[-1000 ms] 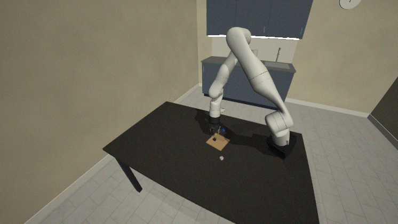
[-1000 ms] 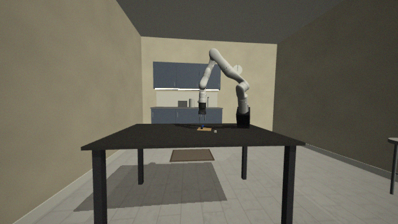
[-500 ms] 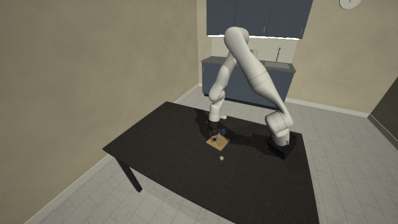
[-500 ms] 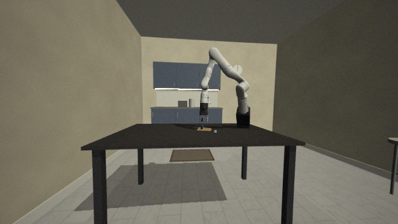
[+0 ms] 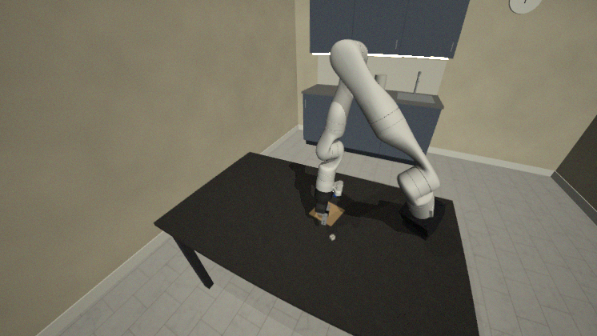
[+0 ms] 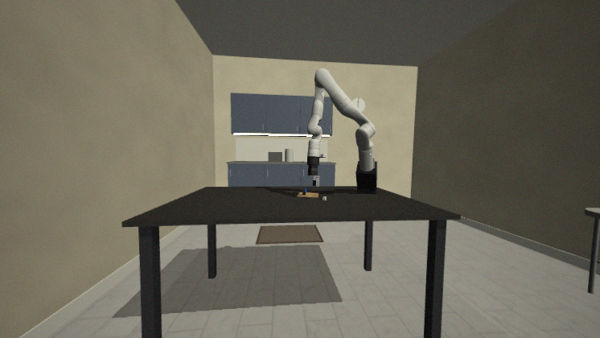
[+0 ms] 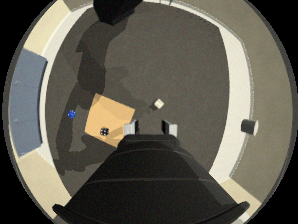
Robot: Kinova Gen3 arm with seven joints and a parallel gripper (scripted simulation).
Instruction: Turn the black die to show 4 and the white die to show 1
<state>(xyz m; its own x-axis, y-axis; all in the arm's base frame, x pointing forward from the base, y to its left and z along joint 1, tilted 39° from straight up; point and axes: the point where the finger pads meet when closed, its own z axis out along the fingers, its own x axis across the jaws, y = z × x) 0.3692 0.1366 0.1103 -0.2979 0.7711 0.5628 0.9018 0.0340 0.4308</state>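
Note:
The tan mat (image 7: 109, 119) lies flat on the black table. The black die (image 7: 104, 131) rests on the mat near one edge; its top pips are too small to read. The white die (image 7: 158, 104) lies on the bare table off the mat, and also shows in the top view (image 5: 332, 237) and the exterior view (image 6: 324, 198). The blue die (image 7: 71, 115) lies on the table beside the mat, on its far side from the white die. My gripper (image 7: 150, 124) is open and empty. It points down a little above the table at the mat's edge (image 5: 321, 220), between the black die and the white die.
The robot base (image 5: 419, 208) stands on the table at the back right of the mat (image 5: 330, 214). The arm arches high over the mat. The table edges are far from the dice.

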